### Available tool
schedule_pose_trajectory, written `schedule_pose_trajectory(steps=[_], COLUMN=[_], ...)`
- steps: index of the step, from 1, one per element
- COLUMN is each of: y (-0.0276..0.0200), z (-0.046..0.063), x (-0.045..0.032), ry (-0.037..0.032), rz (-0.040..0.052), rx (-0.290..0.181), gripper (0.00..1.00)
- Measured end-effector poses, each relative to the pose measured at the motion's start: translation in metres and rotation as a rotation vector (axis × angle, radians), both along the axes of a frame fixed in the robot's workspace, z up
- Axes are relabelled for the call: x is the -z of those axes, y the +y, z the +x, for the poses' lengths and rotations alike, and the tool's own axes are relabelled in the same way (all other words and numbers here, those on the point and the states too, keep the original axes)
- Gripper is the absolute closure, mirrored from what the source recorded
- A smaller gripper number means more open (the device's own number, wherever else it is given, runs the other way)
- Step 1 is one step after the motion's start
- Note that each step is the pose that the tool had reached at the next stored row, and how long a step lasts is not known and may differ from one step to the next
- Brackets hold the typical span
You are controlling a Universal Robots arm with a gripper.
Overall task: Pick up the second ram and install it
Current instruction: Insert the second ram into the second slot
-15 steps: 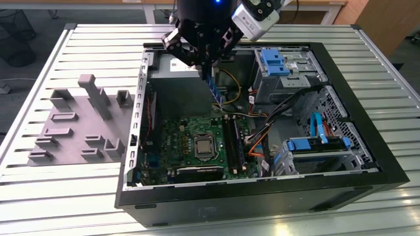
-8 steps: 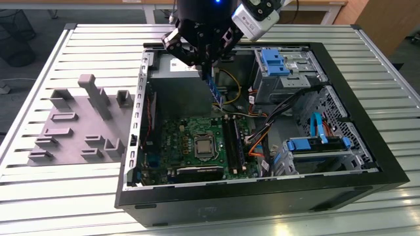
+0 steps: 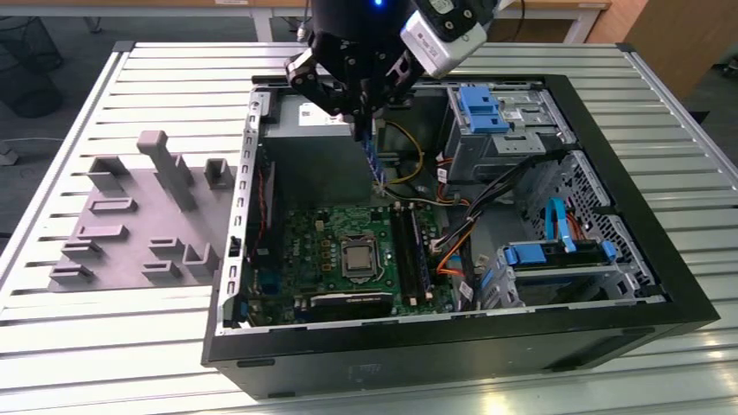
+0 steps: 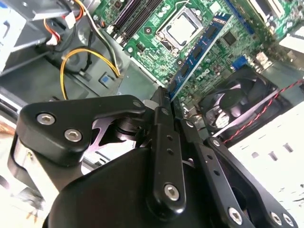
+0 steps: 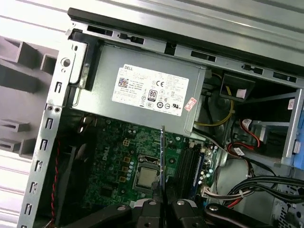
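The second ram (image 3: 372, 164) hangs upright, a short end down, above the open computer case (image 3: 645, 259), pinched at its upper end by my gripper (image 3: 366, 117), which is shut on it. In the second wrist view the ram (image 4: 199, 50) runs out from the gripper (image 4: 164, 95) as a blue board with black chips, over the green motherboard (image 4: 156, 52). Seen edge-on in the first wrist view, the ram (image 5: 162, 156) rises from the gripper (image 5: 162, 202), above the processor socket (image 5: 145, 178) and beside the long black slots (image 5: 189, 166). The ram is well above the slots (image 3: 410, 251).
A grey power supply (image 5: 142, 95) sits at the case's far end. Yellow and orange cables (image 3: 427, 186) run past blue drive cages (image 3: 479, 108) (image 3: 554, 251). A black fan (image 4: 232, 99) sits by the board. A grey parts fixture (image 3: 138, 216) stands on the slatted table at the exterior view's left.
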State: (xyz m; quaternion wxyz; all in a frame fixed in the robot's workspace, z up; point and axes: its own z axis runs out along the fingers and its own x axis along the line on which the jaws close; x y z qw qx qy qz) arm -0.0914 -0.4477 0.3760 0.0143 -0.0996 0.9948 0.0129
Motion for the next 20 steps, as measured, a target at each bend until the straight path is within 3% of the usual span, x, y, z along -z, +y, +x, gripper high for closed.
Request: schedule_pose_trajectory(steps=[6,13,17,20], y=[0.0001,-0.0030,-0.0030,-0.0030], z=[0.0001,0.0001,0.0001,0.0026], x=[0.0007,0.0017,0.0034,0.0046], ry=[0.0001,-0.0001,0.0000,0.0000], rz=[0.0000,0.0001,0.0000,0.0001], rx=[0.098,0.109,0.171,0.192], gripper=[0.86,0.86,0.86,0.86])
